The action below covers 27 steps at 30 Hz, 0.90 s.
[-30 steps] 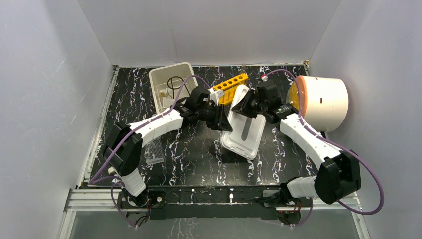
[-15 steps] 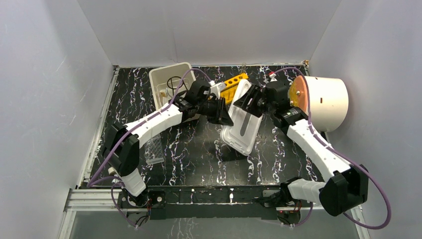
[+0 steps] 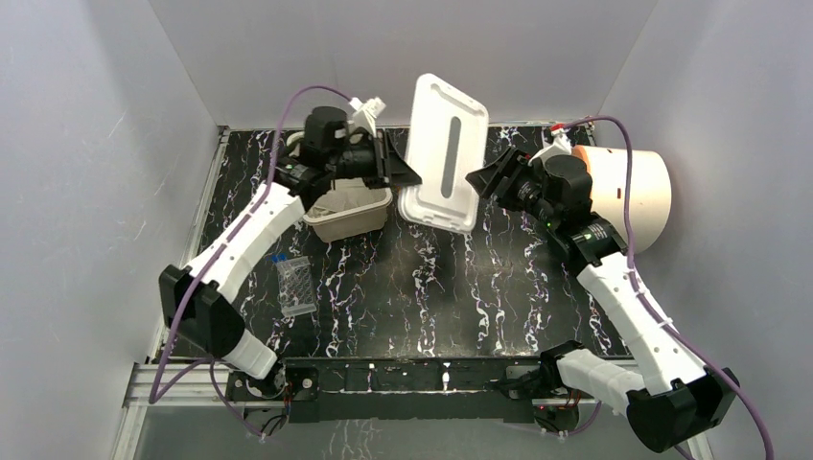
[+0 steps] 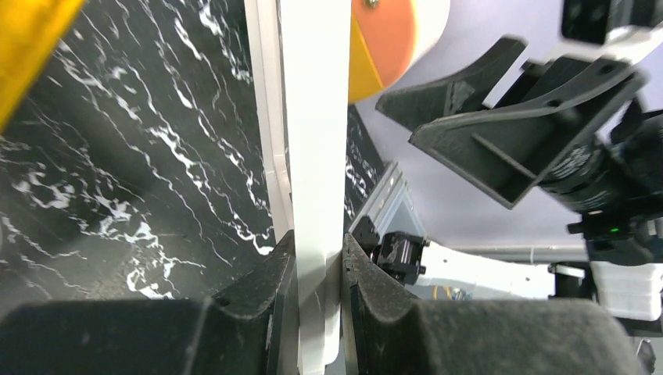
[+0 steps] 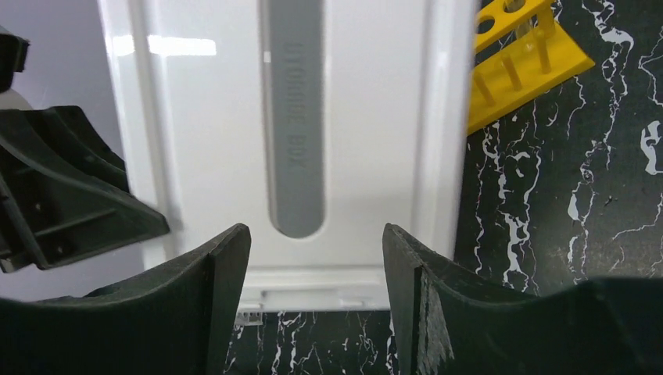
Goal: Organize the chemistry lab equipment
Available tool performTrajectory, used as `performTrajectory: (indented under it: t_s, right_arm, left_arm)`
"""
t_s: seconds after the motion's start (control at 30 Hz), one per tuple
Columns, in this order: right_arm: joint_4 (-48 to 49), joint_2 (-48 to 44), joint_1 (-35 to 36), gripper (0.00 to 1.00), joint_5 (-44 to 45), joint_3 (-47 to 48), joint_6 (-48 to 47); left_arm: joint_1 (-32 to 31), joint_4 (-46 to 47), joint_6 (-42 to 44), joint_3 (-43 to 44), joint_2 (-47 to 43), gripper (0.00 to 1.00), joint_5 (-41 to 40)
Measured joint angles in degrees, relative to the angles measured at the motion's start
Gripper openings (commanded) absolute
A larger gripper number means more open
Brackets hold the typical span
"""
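1 view, the left wrist, shows the left pincer [image 4: 317,251] pinching the white lid [image 4: 313,94] edge-on; the right pincer [image 5: 313,244] stands spread.

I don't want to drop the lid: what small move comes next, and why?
Probably back the right claw away from the lid. Its jaws stand open and grip nothing, while the left claw alone pinches the lid's edge and holds it up in the air.
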Motion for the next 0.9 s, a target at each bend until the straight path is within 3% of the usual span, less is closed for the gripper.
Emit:
performTrajectory:
  t_s: [0.4,0.7,0.9]
  right_arm:
    - [1.1,1.7,0.0,0.72,0.2,0.0,-0.6]
    - [1.2,8.3,0.0,0.70,-2.8,2.7,-0.6]
    - [1.2,10.2,0.0,0.70,-4.6,3.0,-0.5]
  left_arm:
    - [18.3,-4.3,-1.8,0.9,-7.6,0.00,-2.0]
    - [26.4,-6.4,-7.1,-2.9,-8.5,0.00,-3.4]
    - [28.4,-6.4,-9.7,-5.7,-8.5,0.00,-0.8]
